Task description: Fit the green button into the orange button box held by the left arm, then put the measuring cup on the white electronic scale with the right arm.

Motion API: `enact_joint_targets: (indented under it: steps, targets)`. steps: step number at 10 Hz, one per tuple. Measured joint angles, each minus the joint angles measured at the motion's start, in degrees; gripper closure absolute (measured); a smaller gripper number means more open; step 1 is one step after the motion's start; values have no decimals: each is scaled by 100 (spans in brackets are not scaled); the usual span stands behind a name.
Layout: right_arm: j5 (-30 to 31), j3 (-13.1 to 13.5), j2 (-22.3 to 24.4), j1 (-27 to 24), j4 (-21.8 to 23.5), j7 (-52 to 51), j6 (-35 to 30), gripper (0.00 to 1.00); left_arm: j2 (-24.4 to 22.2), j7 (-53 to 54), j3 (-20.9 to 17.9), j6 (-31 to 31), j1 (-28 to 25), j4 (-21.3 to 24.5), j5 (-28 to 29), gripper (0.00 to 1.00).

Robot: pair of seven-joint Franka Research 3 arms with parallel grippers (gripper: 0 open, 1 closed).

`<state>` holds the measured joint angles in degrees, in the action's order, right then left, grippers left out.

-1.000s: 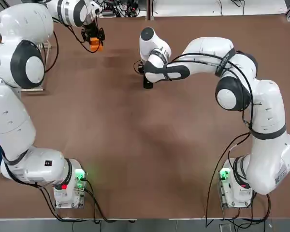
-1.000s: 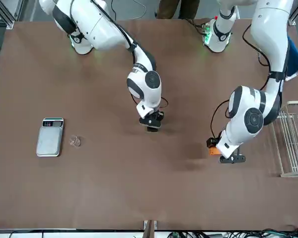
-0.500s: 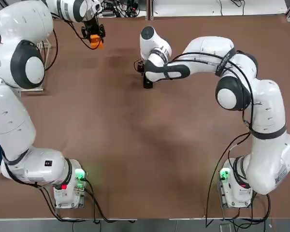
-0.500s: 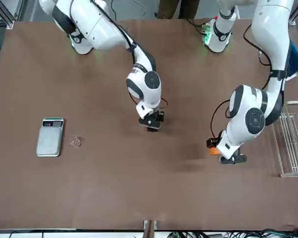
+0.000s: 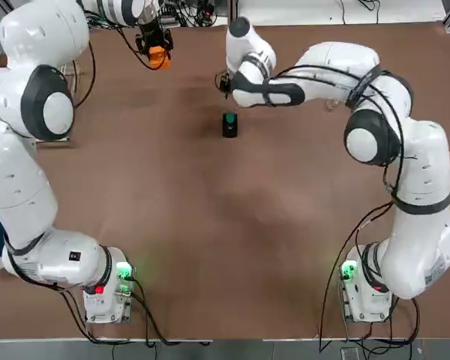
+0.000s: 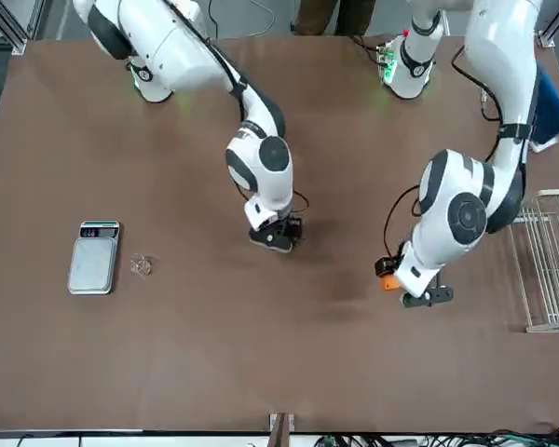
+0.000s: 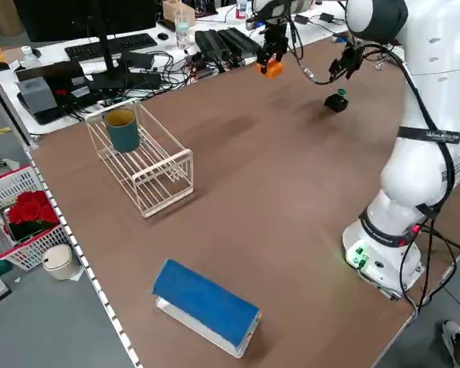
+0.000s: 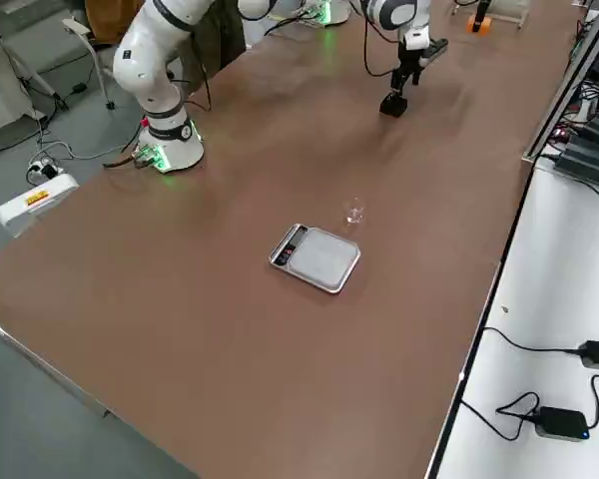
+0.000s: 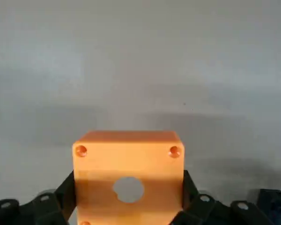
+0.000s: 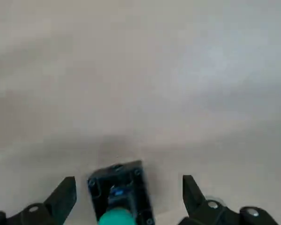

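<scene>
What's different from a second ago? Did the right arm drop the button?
Yes. The right gripper has opened and pulled away toward the table's far edge, leaving the green button standing on the table, unheld. The left gripper carried the orange button box a little farther from the robot and toward the middle, still clamped. The white electronic scale and the measuring cup beside it have not moved.

You see only part of the green button [image 10: 116, 216] in the right wrist view: its cap is cut off at the frame edge. The orange box [image 9: 128, 176] loses its near edge the same way in the left wrist view. Overhead, the scale lies hidden under the right arm. Beside the scale [image 6: 93, 258] in the front view, the cup [image 6: 142, 266] is too faint to make out its shape.
</scene>
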<state>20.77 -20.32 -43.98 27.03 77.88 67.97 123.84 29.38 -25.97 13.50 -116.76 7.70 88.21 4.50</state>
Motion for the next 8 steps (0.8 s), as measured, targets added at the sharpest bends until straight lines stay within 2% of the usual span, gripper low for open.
enact_joint_targets:
  steps: [2, 3, 5, 6, 7, 8]
  targets:
    - [3, -521, 631, -963, 482, -449, -76, 0, 1, -21, 8, 16, 256, -44, -40, 14]
    - [2, -610, 1053, -1297, 767, -648, -160, 0, 4, -21, 11, 22, 404, -56, -85, 14]
    - [-148, -626, 1873, -1693, 1124, -1143, -721, 0, 97, -367, 14, 22, 793, -192, -172, 14]
    - [-397, -526, 2244, -1813, 1180, -1558, -1017, 0, 228, -635, 9, 23, 1036, -345, -173, 14]
    - [-738, -247, 2614, -1865, 1202, -2100, -1259, 0, 405, -886, -2, 23, 1311, -505, -173, 14]
    - [-1163, 158, 2974, -1889, 1209, -2712, -1466, 0, 568, -1028, -17, 23, 1555, -619, -173, 14]
